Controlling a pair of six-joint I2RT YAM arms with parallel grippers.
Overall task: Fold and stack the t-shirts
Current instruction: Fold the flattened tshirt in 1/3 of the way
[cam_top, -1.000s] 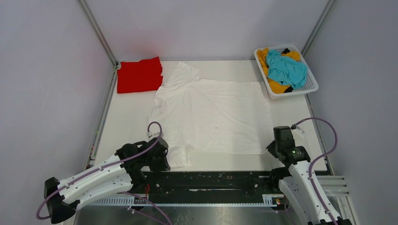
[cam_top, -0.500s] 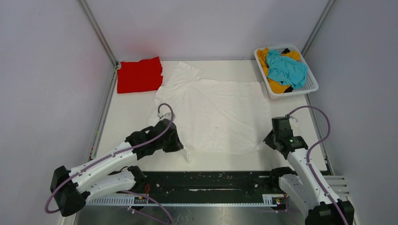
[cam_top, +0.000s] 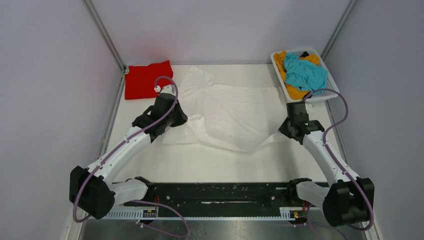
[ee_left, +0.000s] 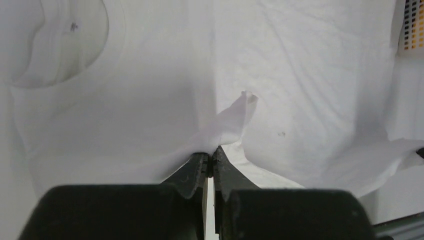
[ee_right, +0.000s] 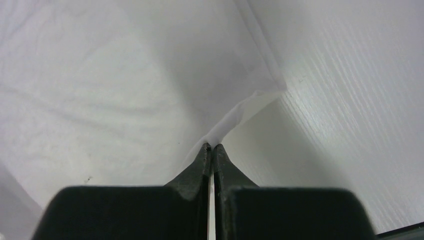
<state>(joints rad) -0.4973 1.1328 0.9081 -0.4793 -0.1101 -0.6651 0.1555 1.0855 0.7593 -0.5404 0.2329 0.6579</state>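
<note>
Over the white desk (cam_top: 225,165), left fingers (ee_left: 210,154) and right fingers (ee_right: 210,148) are each clamping tight on the white t-shirt (cam_top: 235,115), holding its near edge raised.

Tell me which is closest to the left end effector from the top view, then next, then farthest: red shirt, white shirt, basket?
1. The white shirt: pinched in the left end effector, spread across mid-table.
2. The red shirt: folded, back-left corner, just beyond it.
3. The basket: back-right corner, far across the table.
</note>
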